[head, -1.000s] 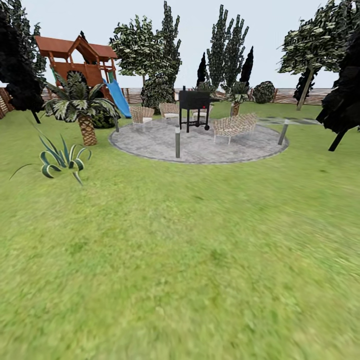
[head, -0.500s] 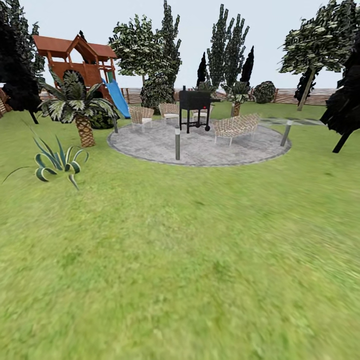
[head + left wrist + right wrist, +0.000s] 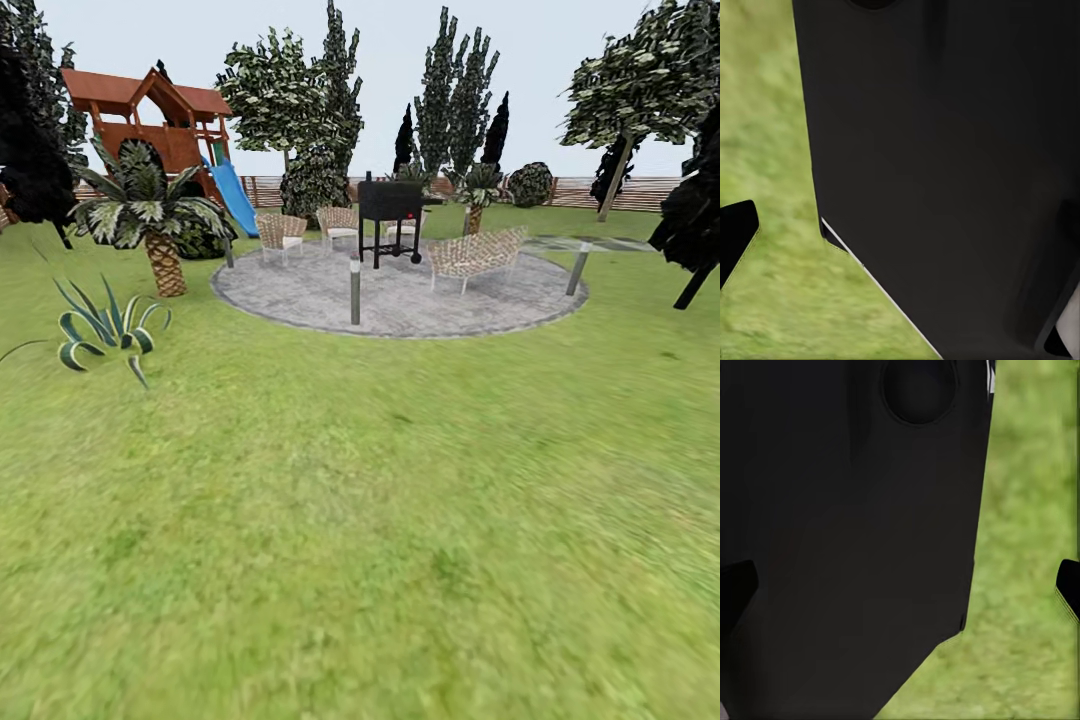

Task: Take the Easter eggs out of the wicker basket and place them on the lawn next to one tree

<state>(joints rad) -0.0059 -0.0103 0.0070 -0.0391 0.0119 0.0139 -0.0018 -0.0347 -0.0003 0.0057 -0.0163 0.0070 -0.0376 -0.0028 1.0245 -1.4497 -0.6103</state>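
The lawn (image 3: 360,520) spreads out ahead of me, mottled green. A tree (image 3: 612,180) with a leaning pale trunk and blocky foliage stands at the far right by the slat fence (image 3: 640,192). Another such tree (image 3: 283,95) rises behind the patio. The eggs and the wicker basket are out of view. In the left wrist view, one fingertip (image 3: 735,234) of my left gripper (image 3: 900,232) sits at the frame's edge over grass. My right gripper (image 3: 900,585) is open, its fingertips (image 3: 1069,586) far apart. Dark robot body lies behind both.
A round paved patio (image 3: 400,295) holds a black grill (image 3: 390,205), wicker chairs and a bench (image 3: 475,252), with short posts (image 3: 355,292) at its rim. A short palm (image 3: 150,215) and a spiky plant (image 3: 100,330) stand at left, a playset with slide (image 3: 160,120) behind.
The whole head view has shifted: the patio sits slightly nearer and the palm and spiky plant have slid left, so the camera moved. Nothing in the garden itself moved.
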